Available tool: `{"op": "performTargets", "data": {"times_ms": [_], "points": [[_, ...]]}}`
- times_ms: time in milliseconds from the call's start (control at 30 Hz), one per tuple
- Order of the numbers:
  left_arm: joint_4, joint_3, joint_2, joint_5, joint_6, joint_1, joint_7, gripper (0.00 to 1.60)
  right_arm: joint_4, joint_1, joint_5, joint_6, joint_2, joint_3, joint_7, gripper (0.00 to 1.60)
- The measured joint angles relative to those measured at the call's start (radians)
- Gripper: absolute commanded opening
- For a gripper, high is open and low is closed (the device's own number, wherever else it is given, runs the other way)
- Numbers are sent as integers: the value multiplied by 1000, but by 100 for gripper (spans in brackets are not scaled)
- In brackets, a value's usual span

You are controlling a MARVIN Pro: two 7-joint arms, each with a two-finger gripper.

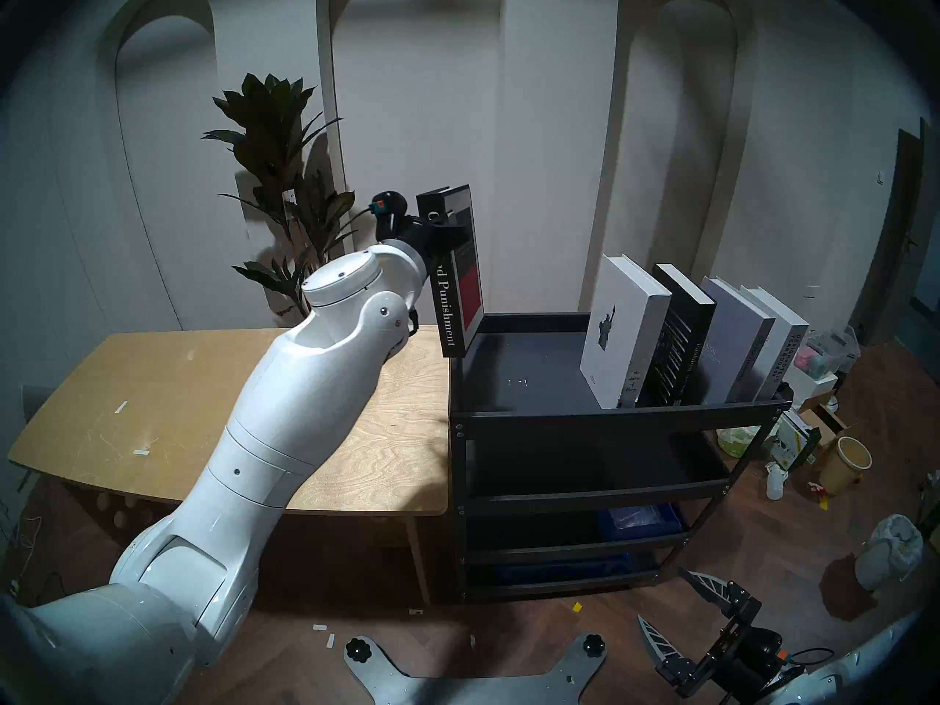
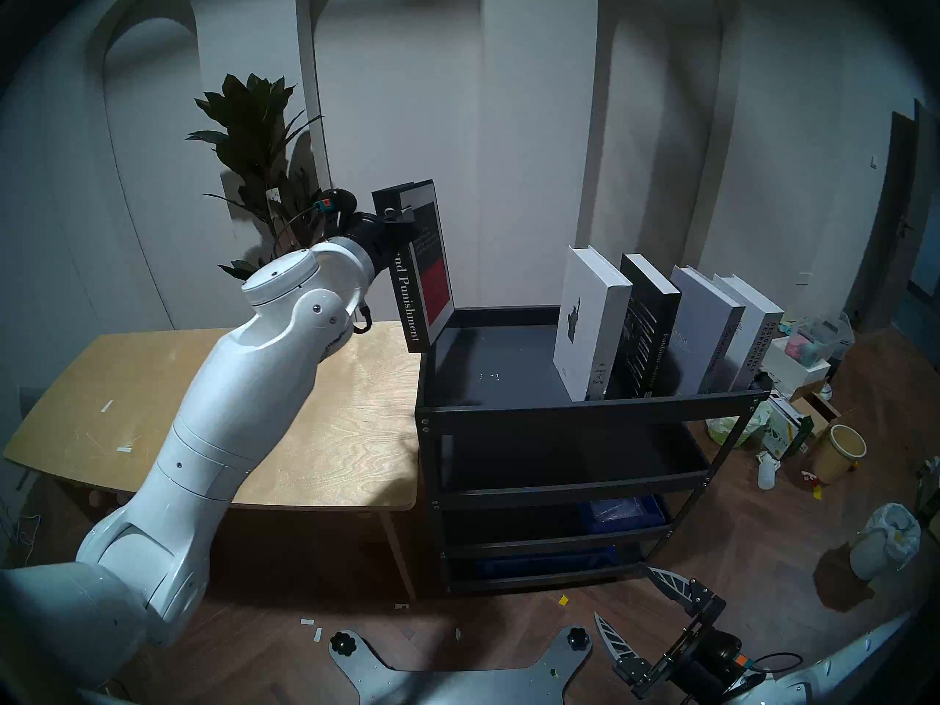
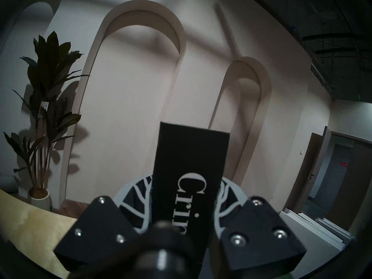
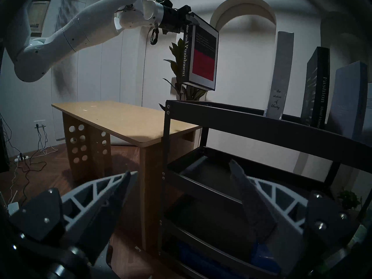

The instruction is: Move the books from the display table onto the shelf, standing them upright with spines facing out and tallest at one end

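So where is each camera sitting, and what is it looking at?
Head left eye: high up, looking down at the table, the black shelf and the left arm.
Head right eye: almost the same picture, showing the table too.
Left wrist: behind its closed jaws, facing the arched wall past the black book.
Right wrist: low by the floor, looking up past its open jaws.
Shared: the right wrist and head both see the black book held above the shelf.

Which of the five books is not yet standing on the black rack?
The black "Crime and Punishment": the left gripper holds it upright in the air by the rack's left end. The other four stand together at the top tier's right end.
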Motion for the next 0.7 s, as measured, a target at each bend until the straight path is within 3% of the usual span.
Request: {"op": "performTargets", "data": {"times_ms": [300, 700], "points": [[8, 64, -92, 16, 24, -17, 146, 0, 61, -6, 25, 0, 0, 0, -1, 160], [45, 95, -191, 50, 16, -63, 318, 0, 145, -6, 61, 0, -1, 13, -1, 160]]}}
